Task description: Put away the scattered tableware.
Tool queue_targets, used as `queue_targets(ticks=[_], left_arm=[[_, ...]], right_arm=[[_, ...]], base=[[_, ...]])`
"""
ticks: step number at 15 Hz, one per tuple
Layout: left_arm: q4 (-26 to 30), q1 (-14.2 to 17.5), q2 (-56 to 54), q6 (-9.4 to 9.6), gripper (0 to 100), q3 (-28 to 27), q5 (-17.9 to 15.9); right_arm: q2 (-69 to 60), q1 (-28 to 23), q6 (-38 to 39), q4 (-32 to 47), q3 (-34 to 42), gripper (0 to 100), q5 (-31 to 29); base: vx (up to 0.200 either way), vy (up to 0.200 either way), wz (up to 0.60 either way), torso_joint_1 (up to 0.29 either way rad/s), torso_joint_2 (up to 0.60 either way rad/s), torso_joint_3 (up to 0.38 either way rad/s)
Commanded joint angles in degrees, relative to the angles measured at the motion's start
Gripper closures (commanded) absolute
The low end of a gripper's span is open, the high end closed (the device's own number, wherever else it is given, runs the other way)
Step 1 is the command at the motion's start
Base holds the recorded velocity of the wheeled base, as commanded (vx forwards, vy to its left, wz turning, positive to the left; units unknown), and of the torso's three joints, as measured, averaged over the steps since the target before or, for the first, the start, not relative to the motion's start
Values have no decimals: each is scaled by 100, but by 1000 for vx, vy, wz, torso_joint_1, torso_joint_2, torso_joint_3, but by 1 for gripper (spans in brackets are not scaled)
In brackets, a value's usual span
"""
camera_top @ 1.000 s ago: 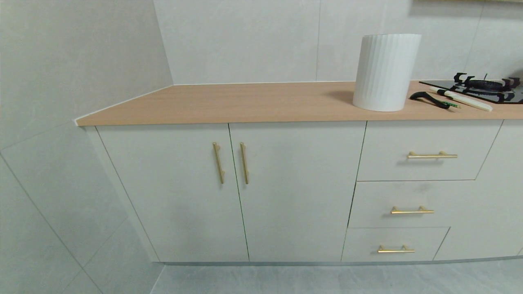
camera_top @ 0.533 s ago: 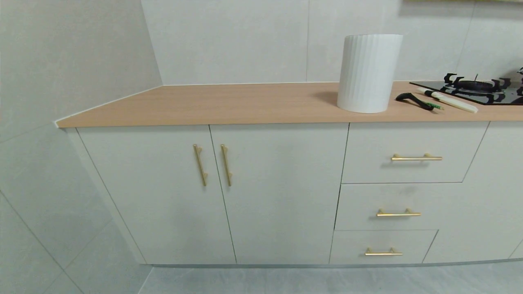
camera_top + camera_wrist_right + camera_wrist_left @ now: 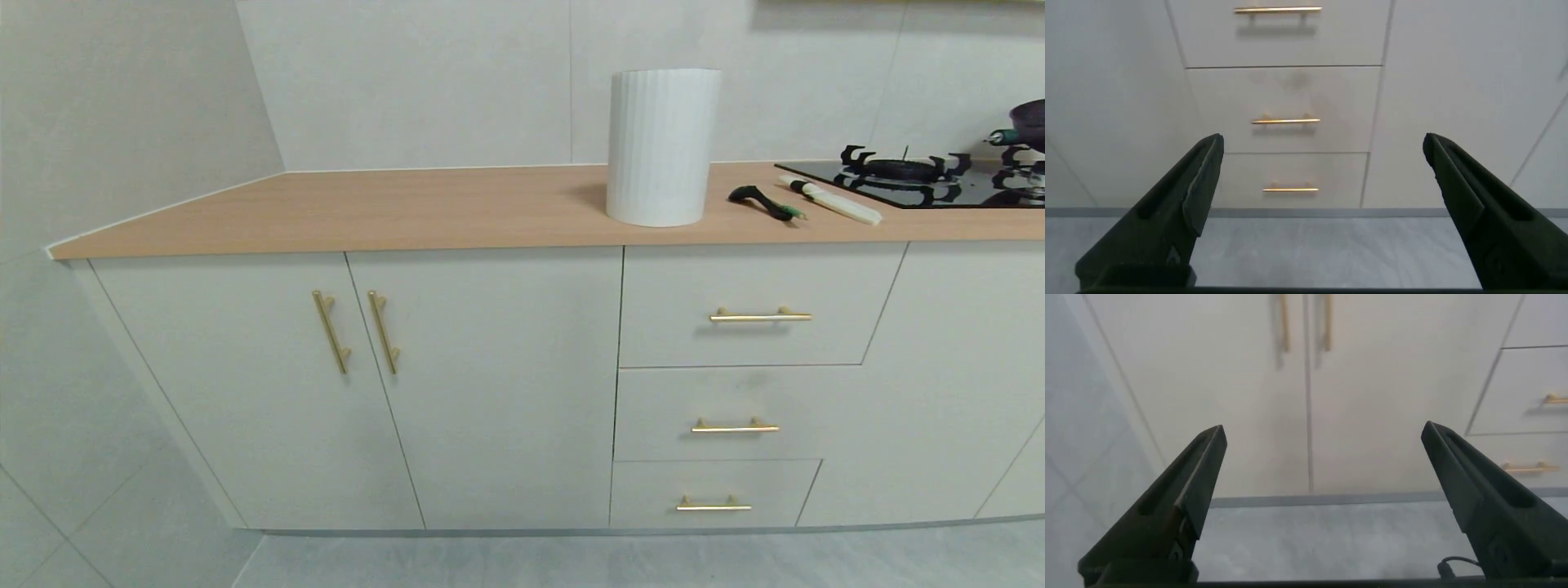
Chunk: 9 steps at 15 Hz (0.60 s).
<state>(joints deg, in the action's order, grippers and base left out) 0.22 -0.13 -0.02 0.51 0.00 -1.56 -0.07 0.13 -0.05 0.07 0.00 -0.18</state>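
On the wooden countertop [image 3: 367, 212] a tall white ribbed holder [image 3: 661, 147] stands upright. To its right lie a black-handled utensil with a green tip [image 3: 763, 202] and a long cream-coloured utensil [image 3: 833, 200], side by side. My left gripper [image 3: 1323, 445] is open and empty, low before the double cabinet doors [image 3: 1306, 384]. The right gripper [image 3: 1323, 155] is open too, facing the stack of drawers [image 3: 1282, 106], nothing between its fingers.
A black gas hob [image 3: 922, 175] sits at the countertop's right end, with a dark pot [image 3: 1024, 122] at the picture's edge. Below are two cabinet doors with gold handles [image 3: 355, 331] and three drawers [image 3: 751, 314]. Tiled walls close the left corner. Grey floor [image 3: 571, 559] lies in front.
The whole head picture has shifted: the counter and its things slid left, bringing more of the hob and a pot into view, so the camera moved right. Nothing on the counter moved.
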Motion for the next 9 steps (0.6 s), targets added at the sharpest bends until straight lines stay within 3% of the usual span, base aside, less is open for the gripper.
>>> queue_targets(ticks=[1,4,7,9], left_arm=[[4,-4,2,-7,0,0,-2],[4,-4,2,2,0,0,-2],[4,-4,2,2,0,0,-2],[-4,-4,2,-7,0,0,-2]], right_arm=[[7,-5,-4,1,0,0,1],[7,-5,-4,1,0,0,1],[7,-5,-4,1,0,0,1],[7,-5,-13,1,0,0,1]], base=[[0,0,0,0,0,0],[0,0,0,0,0,0],[200,0,0,-2,5,4],[0,0,0,0,0,0]])
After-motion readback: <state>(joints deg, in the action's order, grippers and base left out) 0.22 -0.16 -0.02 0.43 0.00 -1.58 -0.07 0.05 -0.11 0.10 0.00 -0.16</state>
